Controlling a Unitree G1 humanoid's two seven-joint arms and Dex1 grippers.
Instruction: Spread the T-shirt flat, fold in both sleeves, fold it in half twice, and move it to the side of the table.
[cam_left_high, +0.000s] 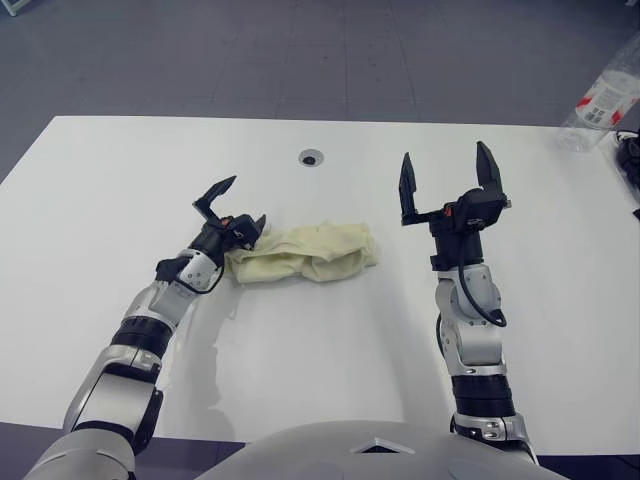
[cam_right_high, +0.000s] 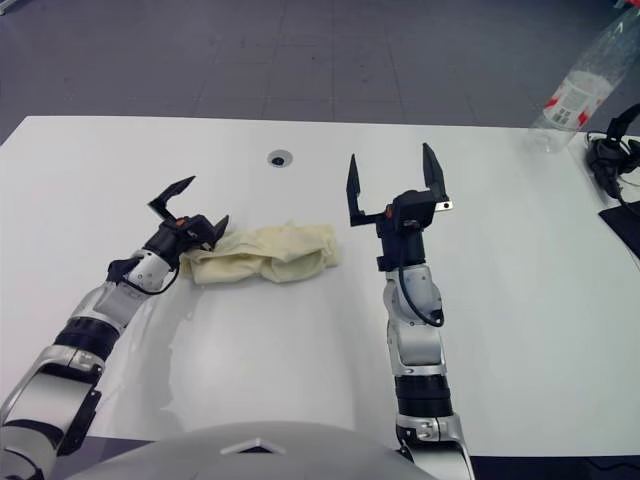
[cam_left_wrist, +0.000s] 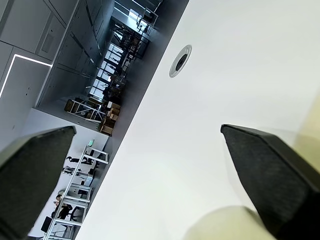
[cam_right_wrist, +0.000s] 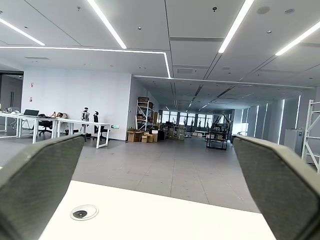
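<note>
Right, status: the T-shirt (cam_left_high: 305, 252) is a pale yellow wad on the table (cam_left_high: 120, 180), just on the robot's side of the cable grommet (cam_left_high: 311, 157). It's bunched into a long lump with no sleeve, collar or hem I can pick out.

Handling, my read:
- Light, limp knit with no stiffness, so it'll drape and drag rather than slide as one piece.
- The tabletop looks smooth, so the cloth may skate if pulled from one end only.
- Not fragile. The main risk is pinching several layers at once and lifting the whole clump.
- Best hold is a single outer edge at each end of the lump, one claw per end, then pull apart and shake out. Seams or the hem would be better, but they aren't findable yet.

Claws:
- The left gripper (cam_left_high: 245, 203) is left of the grommet and nearer the robot, jaws wide, holding nothing. Its lower finger sits at the end of the lump. The left wrist view shows cloth right by that fingertip, but I can't tell if it presses.
- The right gripper (cam_left_high: 444, 153) is right of the grommet, upright, jaws wide and empty, apart from the cloth.

Writing: no print visible on the shirt. The bottle (cam_left_high: 600, 100), far right of the grommet at the table's edge, has a red-and-white label that's too small to read.
</note>
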